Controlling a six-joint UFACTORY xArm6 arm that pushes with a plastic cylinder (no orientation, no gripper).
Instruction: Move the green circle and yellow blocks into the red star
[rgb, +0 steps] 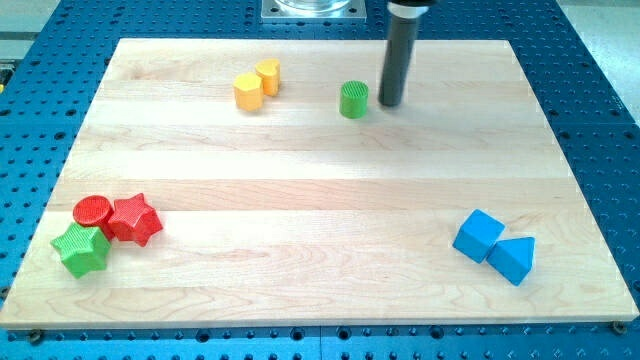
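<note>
Up near the view's top, my tip stands just right of the green circle; no claw shows, so its state can't be told.

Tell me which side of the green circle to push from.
Contact the green circle on its upper-right side. My tip already sits just right of it, and the red star lies toward the view's lower left, so shift slightly up, then push down-left.
</note>
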